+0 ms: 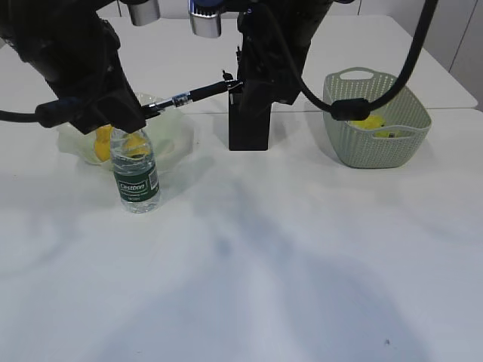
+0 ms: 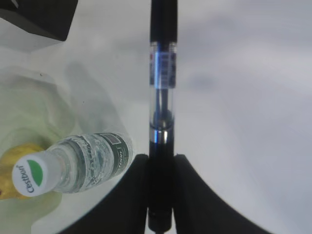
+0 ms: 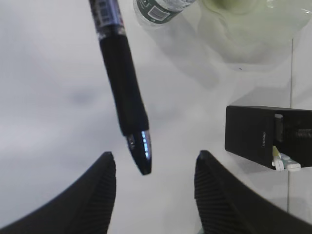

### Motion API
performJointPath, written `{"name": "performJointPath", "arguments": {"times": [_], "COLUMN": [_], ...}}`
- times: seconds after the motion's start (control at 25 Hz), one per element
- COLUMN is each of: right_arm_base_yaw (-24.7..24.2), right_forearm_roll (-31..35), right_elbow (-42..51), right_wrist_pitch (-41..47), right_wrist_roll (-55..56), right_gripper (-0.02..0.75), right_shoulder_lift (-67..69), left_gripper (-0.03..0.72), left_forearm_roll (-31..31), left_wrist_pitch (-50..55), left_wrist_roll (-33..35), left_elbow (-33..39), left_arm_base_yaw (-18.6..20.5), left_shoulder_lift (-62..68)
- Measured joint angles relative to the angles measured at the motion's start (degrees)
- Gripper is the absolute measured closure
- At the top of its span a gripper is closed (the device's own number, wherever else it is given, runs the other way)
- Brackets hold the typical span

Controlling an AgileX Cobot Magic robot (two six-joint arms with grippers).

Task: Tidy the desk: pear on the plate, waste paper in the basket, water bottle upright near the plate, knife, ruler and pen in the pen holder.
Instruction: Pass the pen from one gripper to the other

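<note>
The left jaws (image 2: 161, 195) are clamped on one end of the pen (image 2: 162, 97), which sticks straight out ahead of them, held in the air above the counter (image 1: 287, 271). The right jaws (image 3: 153, 195) stand open with nothing between them; the pen's free end (image 3: 139, 151) hangs just ahead of their gap, slightly toward the left-hand finger, not touching either.

The pen looks light, stiff and slender, with a smooth glossy barrel, so it could pivot or slip if pinched near a tip. A hold on the matte black section further up from the free end seems safest, square across the barrel.

Behind the right jaws sits the pen holder (image 3: 265, 134), with something already in it. Below and left of the left jaws stands the water bottle (image 2: 85, 163), beside the plate (image 2: 29, 117) carrying the pear (image 1: 102, 147).
</note>
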Motion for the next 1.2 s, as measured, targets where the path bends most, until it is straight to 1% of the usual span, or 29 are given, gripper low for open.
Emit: {"name": "performJointPath", "arguments": {"times": [0.76,1.2], "right_arm_base_yaw": [0.10,2.22], "right_forearm_roll": [0.39,1.42], "right_elbow": [0.09,0.09], "right_wrist_pitch": [0.00,0.00], "right_wrist_roll": [-0.45,-1.18], "right_gripper": [0.350,0.351], "right_shoulder_lift": [3.96,3.95], "left_gripper": [0.591,0.591], "left_forearm_roll": [-1.80,-3.89], "left_wrist_pitch": [0.00,-0.10], "left_wrist_roll": [0.56,1.60], "left_elbow": [0.00,0.00], "left_arm_base_yaw": [0.00,0.00], "left_shoulder_lift": [0.00,0.00]}}
